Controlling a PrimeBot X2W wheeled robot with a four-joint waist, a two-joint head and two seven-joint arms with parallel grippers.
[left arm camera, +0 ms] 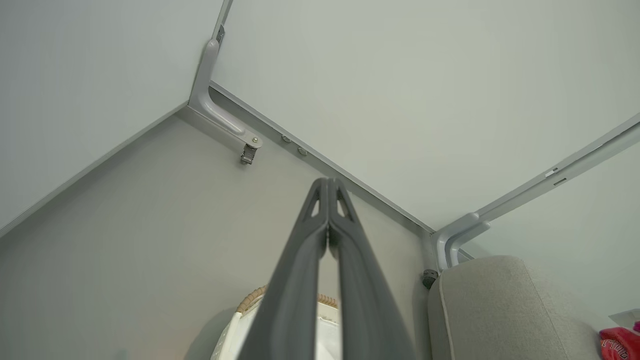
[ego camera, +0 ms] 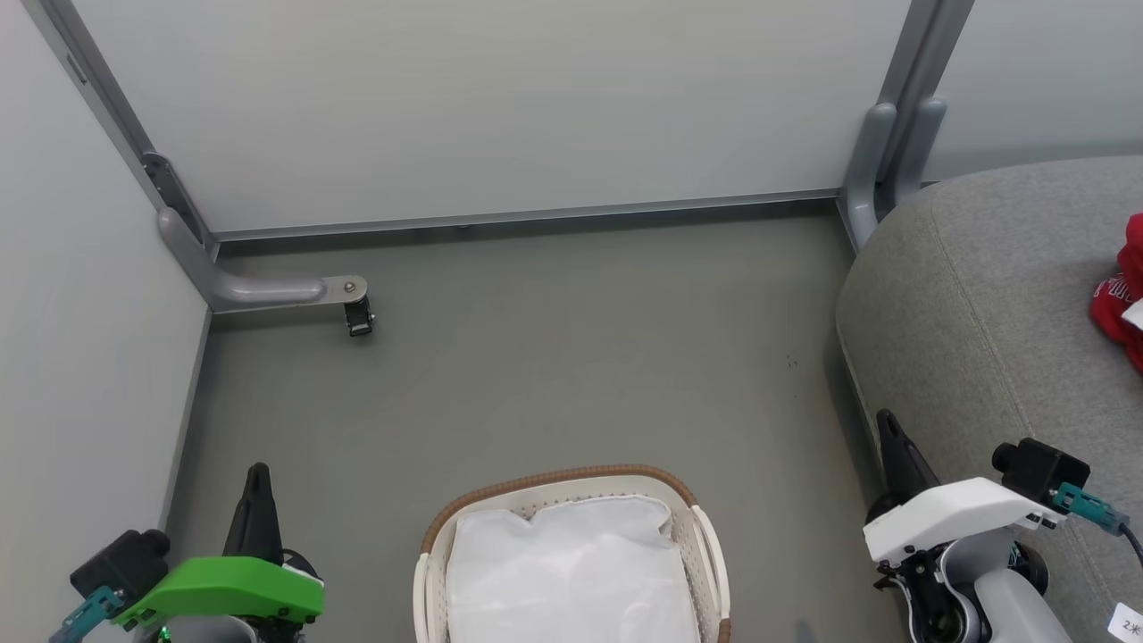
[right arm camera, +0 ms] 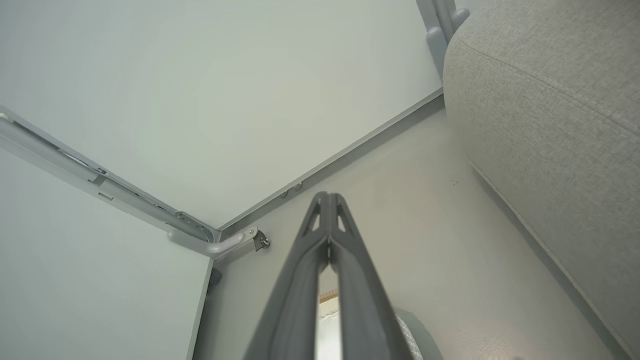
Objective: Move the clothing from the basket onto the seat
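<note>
Off at the right edge of the head view, the red soft-fabric clothing with white markings (ego camera: 1123, 299) lies on the large grey upholstered seat (ego camera: 964, 313). It is well apart from the oval cream-white plastic basket with a brown woven-look rim (ego camera: 571, 478), which sits on the floor between the two arms. Its white cloth liner (ego camera: 571, 572) shows no red, so the transfer is still to be done. The left gripper (ego camera: 258, 482) and the right gripper (ego camera: 890, 429) flank the basket, each with its two dark fingers pressed together on nothing, with the garment still left to lift.
</note>
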